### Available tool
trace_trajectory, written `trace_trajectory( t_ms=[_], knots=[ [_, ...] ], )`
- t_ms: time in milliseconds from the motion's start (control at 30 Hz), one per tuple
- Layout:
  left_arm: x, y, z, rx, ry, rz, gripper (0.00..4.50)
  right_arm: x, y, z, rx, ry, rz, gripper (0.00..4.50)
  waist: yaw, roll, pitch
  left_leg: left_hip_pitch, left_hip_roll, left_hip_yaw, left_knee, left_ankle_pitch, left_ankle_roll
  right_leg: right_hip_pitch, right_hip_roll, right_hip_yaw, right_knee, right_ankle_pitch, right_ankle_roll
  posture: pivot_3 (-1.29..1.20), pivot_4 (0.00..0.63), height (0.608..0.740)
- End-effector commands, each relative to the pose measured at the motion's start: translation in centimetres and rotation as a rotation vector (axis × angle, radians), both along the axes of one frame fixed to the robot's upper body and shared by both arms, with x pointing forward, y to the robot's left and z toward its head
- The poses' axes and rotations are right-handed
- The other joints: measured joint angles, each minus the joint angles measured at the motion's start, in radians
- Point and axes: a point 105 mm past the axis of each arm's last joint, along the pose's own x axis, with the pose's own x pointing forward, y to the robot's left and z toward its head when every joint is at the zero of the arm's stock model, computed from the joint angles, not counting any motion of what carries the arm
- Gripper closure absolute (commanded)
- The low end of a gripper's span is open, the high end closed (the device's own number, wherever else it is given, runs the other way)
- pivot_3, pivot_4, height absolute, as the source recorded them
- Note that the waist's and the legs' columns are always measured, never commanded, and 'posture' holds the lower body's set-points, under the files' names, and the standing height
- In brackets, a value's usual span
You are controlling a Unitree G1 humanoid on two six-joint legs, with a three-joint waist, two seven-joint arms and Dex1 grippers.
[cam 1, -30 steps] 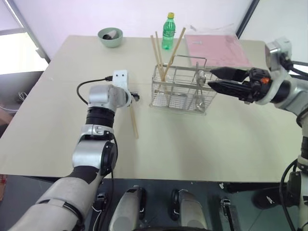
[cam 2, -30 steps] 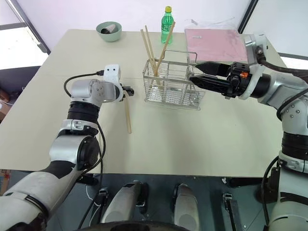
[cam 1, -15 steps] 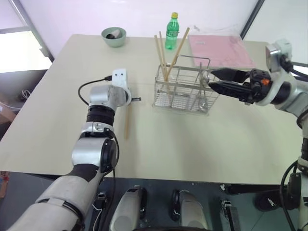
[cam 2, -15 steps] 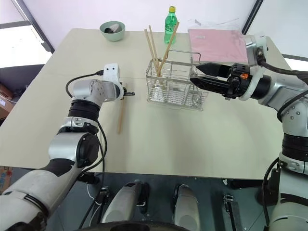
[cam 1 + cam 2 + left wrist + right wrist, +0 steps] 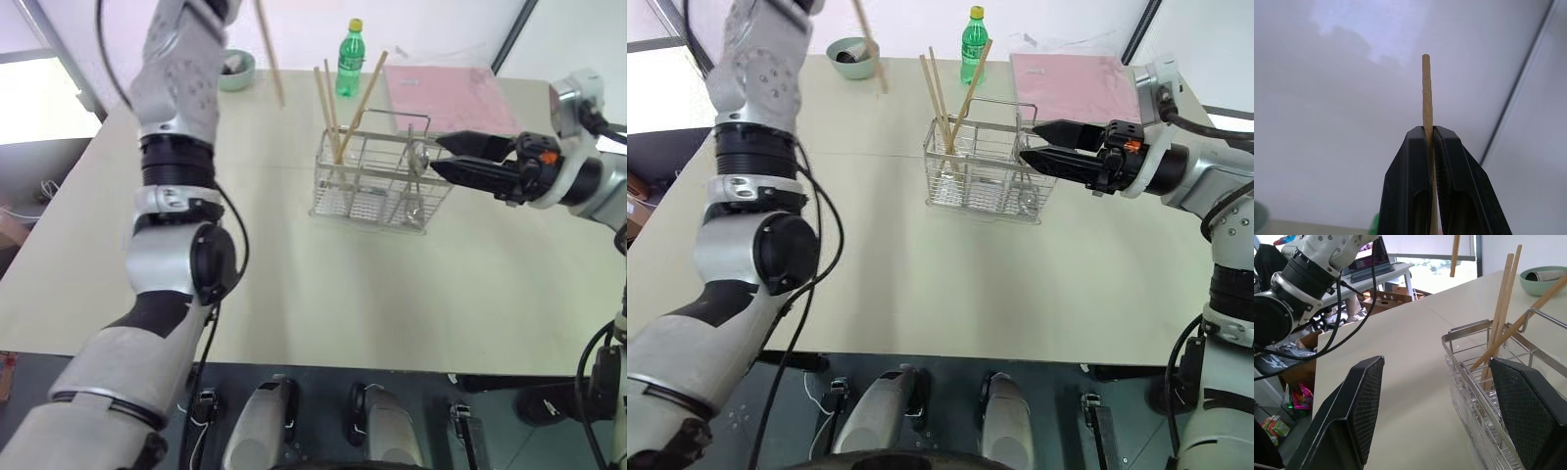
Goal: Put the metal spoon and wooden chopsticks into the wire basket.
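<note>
My left gripper [image 5: 1430, 131] is shut on one wooden chopstick [image 5: 1426, 93], raised high over the table's far left part. The stick's lower end hangs in the air [image 5: 271, 57] near the bowl. The wire basket [image 5: 377, 181] stands mid-table with three more chopsticks [image 5: 331, 116] leaning upright in its left end. The metal spoon [image 5: 417, 159] stands in its right end. My right gripper [image 5: 438, 155] is open and level, its fingertips just beside the basket's right end, holding nothing.
A pale green bowl [image 5: 233, 70] sits at the far left corner of the beige table [image 5: 343, 294]. A green bottle [image 5: 347, 49] stands behind the basket, and a pink mat [image 5: 451, 98] lies at the far right.
My left gripper shut on the chopstick that lay on the table left of the basket, then rose steeply with it. The right arm stayed still.
</note>
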Motion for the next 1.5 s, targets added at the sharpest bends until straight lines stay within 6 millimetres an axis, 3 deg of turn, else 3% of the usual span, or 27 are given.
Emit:
trace_trajectory(
  t_ms=[33, 233, 333, 400, 467, 567, 800, 1000, 1167, 1367, 1500],
  knots=[
    [-2.3, -3.3, 1.0, 0.083, -0.144, -0.058, 4.46, -0.7, -0.4, 1.3, 0.025, -0.049, -0.014, 0.99, -0.006, 0.000, 0.000, 0.000, 0.000, 0.000, 0.000, 0.000, 0.001, 0.000, 0.000, 0.000, 0.000, 0.000, 0.000, 0.00, 0.150, 0.686],
    [-2.8, -7.1, -3.3, 0.210, -0.148, -0.115, 4.46, -1.1, -0.6, 1.4, 0.044, -0.055, -0.043, 0.99, -0.013, 0.000, 0.000, 0.000, 0.000, 0.001, 0.000, 0.001, 0.001, -0.001, 0.000, 0.001, 0.001, 0.001, 0.000, 0.00, 0.150, 0.686],
    [-2.9, -7.4, -4.6, 0.263, -0.184, -0.074, 4.46, -1.3, -0.8, 1.6, 0.050, -0.057, -0.054, 0.99, -0.012, 0.000, 0.000, 0.000, 0.000, 0.001, 0.000, 0.000, 0.002, -0.001, 0.000, 0.001, 0.001, 0.001, 0.000, 0.00, 0.150, 0.686],
    [-2.1, -7.5, -7.4, 0.302, -0.150, -0.036, 4.46, -1.2, -1.0, 1.3, 0.049, -0.061, -0.071, 0.99, -0.010, 0.001, 0.000, 0.000, 0.000, 0.001, 0.000, -0.001, 0.004, -0.001, 0.000, 0.001, 0.001, 0.001, 0.000, 0.00, 0.150, 0.686],
    [-1.8, -7.5, -8.9, 0.320, -0.131, -0.025, 4.46, -1.1, -1.0, 1.2, 0.049, -0.064, -0.079, 0.99, -0.009, 0.001, 0.000, 0.001, 0.000, 0.001, 0.000, -0.002, 0.005, 0.000, 0.000, 0.001, 0.001, 0.001, 0.000, 0.00, 0.150, 0.686],
    [-1.8, -7.3, -9.3, 0.278, -0.101, -0.047, 3.48, -1.0, -0.9, 1.3, 0.062, -0.075, -0.080, 0.99, -0.009, 0.000, 0.000, 0.000, 0.000, 0.000, 0.001, -0.002, 0.006, -0.001, 0.000, 0.001, 0.001, 0.001, 0.000, 0.00, 0.150, 0.686],
    [-3.2, -6.2, -7.3, 0.268, -0.214, 0.030, 0.03, -0.7, -0.8, 1.2, 0.069, -0.078, -0.080, 0.99, -0.010, 0.001, 0.000, -0.002, 0.000, 0.000, 0.002, -0.002, 0.006, -0.002, -0.001, 0.001, 0.001, 0.001, 0.000, 0.00, 0.150, 0.686],
    [-4.3, -3.8, -3.4, 0.339, -0.158, -0.082, 0.03, -0.3, -0.9, 1.0, 0.042, -0.079, -0.077, 0.99, -0.012, 0.001, 0.000, -0.002, 0.000, 0.000, 0.003, -0.002, 0.007, -0.002, 0.001, 0.001, 0.002, 0.001, 0.000, 0.00, 0.150, 0.686],
    [-5.0, 0.3, -3.1, 0.559, -0.059, -0.178, 0.03, 0.2, -1.2, 1.0, 0.024, -0.084, -0.078, 0.99, -0.020, 0.002, -0.001, -0.001, 0.001, 0.000, 0.003, -0.001, 0.004, -0.002, 0.003, 0.001, 0.003, 0.001, 0.000, 0.00, 0.150, 0.686],
    [-6.7, 6.4, -8.6, 0.975, 0.106, -0.215, 0.03, 0.6, -1.5, 0.9, -0.006, -0.081, -0.071, 0.99, -0.029, 0.002, -0.001, -0.001, 0.001, 0.000, 0.003, 0.000, 0.002, -0.002, 0.003, 0.001, 0.003, 0.000, 0.000, 0.00, 0.150, 0.686],
    [-7.6, 8.3, -11.0, 1.069, 0.189, -0.225, 0.03, 0.7, -1.4, 0.7, -0.038, -0.080, -0.056, 0.99, -0.025, 0.002, -0.001, -0.001, 0.001, 0.000, 0.003, 0.001, 0.002, -0.002, 0.002, 0.001, 0.002, 0.000, 0.000, 0.00, 0.150, 0.686]
  ],
)
